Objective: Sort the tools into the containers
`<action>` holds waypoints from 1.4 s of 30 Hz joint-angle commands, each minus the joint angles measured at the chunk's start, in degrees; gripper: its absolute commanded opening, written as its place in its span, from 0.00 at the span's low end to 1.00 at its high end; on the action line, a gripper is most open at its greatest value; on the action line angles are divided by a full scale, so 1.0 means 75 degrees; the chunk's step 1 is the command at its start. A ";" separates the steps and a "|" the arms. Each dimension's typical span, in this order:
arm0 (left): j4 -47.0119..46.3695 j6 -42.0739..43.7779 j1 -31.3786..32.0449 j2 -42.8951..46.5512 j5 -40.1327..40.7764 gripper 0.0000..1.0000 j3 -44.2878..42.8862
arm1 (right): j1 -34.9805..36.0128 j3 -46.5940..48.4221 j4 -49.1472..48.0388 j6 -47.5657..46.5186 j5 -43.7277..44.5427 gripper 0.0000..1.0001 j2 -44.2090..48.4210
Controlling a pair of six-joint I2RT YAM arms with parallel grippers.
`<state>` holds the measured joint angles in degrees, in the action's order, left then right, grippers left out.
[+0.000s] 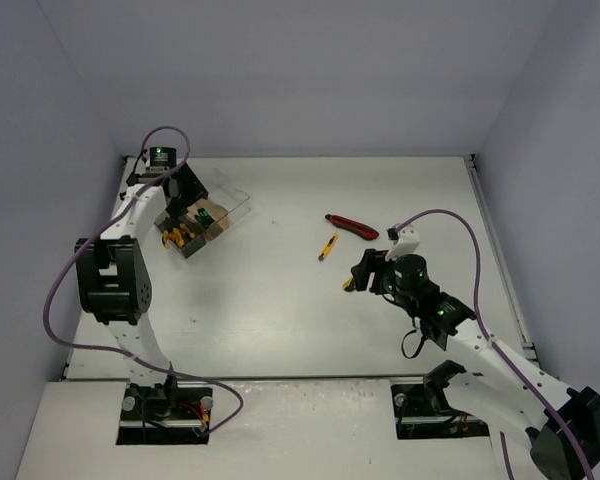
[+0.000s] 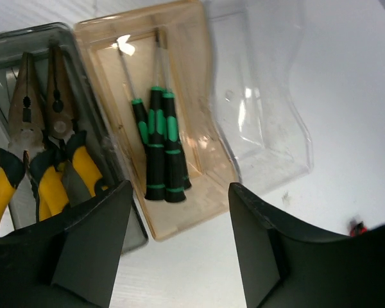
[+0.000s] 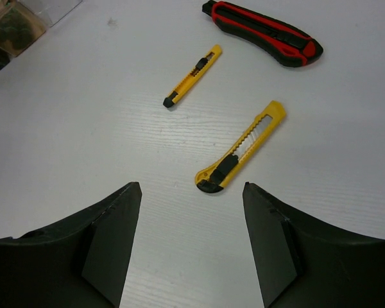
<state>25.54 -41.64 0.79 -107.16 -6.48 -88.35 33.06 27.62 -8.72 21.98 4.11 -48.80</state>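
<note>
My left arm point(image 1: 130, 215) is reaching far out, left fingers point(image 2: 83, 250) hanging wide apart, gripping nothing, over pliers point(image 2: 51, 167) in the grey bin point(image 2: 3, 51) and screwdrivers point(image 2: 162, 147) in the amber bin point(image 2: 196, 115). My right arm point(image 1: 480, 345) is stretching forward, right fingers point(image 3: 102, 250) spread wide, holding nothing, hovering above the yellow knife point(image 3: 240, 147) lying flat on the bench point(image 3: 83, 128).

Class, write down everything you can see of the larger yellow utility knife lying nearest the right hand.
The larger yellow plastic utility knife lies flat on the white table, slanted, black tip nearest the camera, yellow end pointing away to the right. A notched track runs along its body, with a black slider near the black tip. Nothing touches it; the open right hand hangs just short of it.
</note>
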 commanded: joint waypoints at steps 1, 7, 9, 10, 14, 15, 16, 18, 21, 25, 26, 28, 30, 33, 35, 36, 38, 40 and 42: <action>-0.0054 0.1637 0.1299 0.1246 0.0250 0.58 -0.0404 | 0.0001 0.0153 -0.0011 0.0508 0.1074 0.61 -0.0112; 0.0283 0.2978 0.3270 0.1022 0.0055 0.58 -0.0803 | -0.0080 0.0185 0.0221 0.0945 0.1390 0.59 -0.0384; 0.0334 0.3197 0.3754 0.0783 0.0073 0.58 -0.0935 | -0.0102 0.0185 0.0270 0.1014 0.1388 0.59 -0.0461; 0.0345 0.3329 0.4013 0.0627 0.0132 0.58 -0.0999 | -0.0107 0.0180 0.0298 0.1040 0.1386 0.59 -0.0487; 0.0575 0.3877 0.4815 -0.0077 0.0506 0.58 -0.1523 | -0.0130 0.0128 0.0365 0.1123 0.1305 0.58 -0.0513; 0.0604 0.3938 0.4935 -0.0321 0.0576 0.58 -0.1648 | -0.0137 0.0114 0.0379 0.1150 0.1278 0.58 -0.0513; 0.0631 0.3986 0.5059 -0.0543 0.0634 0.58 -0.1766 | -0.0142 0.0101 0.0394 0.1173 0.1255 0.58 -0.0510; 0.0671 0.4015 0.5247 -0.0837 0.0640 0.58 -0.1970 | -0.0144 0.0066 0.0431 0.1203 0.1232 0.58 -0.0501; 0.0708 0.3944 0.5360 -0.1254 0.0620 0.58 -0.2268 | -0.0179 0.0033 0.0495 0.1276 0.1204 0.58 -0.0564; 0.0708 0.3885 0.5472 -0.1683 0.0633 0.58 -0.2566 | -0.0212 0.0033 0.0518 0.1265 0.1041 0.58 -0.0723; 0.0717 0.3896 0.5492 -0.1836 0.0621 0.58 -0.2639 | -0.0213 0.0041 0.0510 0.1265 0.0997 0.58 -0.0735; 0.0722 0.3893 0.5514 -0.2008 0.0646 0.58 -0.2822 | -0.0224 0.0063 0.0507 0.1223 0.0950 0.58 -0.0747; 0.0732 0.3855 0.5519 -0.2266 0.0730 0.58 -0.2966 | -0.0224 0.0079 0.0518 0.1185 0.0908 0.58 -0.0736; 0.0814 0.3794 0.5519 -0.2633 0.0723 0.58 -0.3303 | -0.0224 0.0068 0.0507 0.1171 0.0847 0.58 -0.0665; 0.0814 0.3728 0.5519 -0.2772 0.0629 0.58 -0.3431 | -0.0228 0.0033 0.0518 0.1175 0.0827 0.58 -0.0599; 0.0814 0.3691 0.5519 -0.2895 0.0586 0.58 -0.3475 | -0.0235 0.0011 0.0518 0.1182 0.0813 0.58 -0.0584; 0.0809 0.3620 0.5519 -0.3028 0.0514 0.58 -0.3513 | -0.0236 -0.0019 0.0518 0.1195 0.0795 0.58 -0.0548; 0.0802 0.3569 0.5529 -0.3122 0.0454 0.58 -0.3523 | -0.0236 -0.0045 0.0518 0.1223 0.0779 0.58 -0.0548; 0.0812 0.3540 0.5531 -0.3206 0.0452 0.58 -0.3486 | -0.0236 -0.0079 0.0518 0.1259 0.0757 0.58 -0.0558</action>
<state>31.91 -14.00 41.67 -132.23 -2.67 -112.18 31.79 27.16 -2.98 30.48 9.83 -53.81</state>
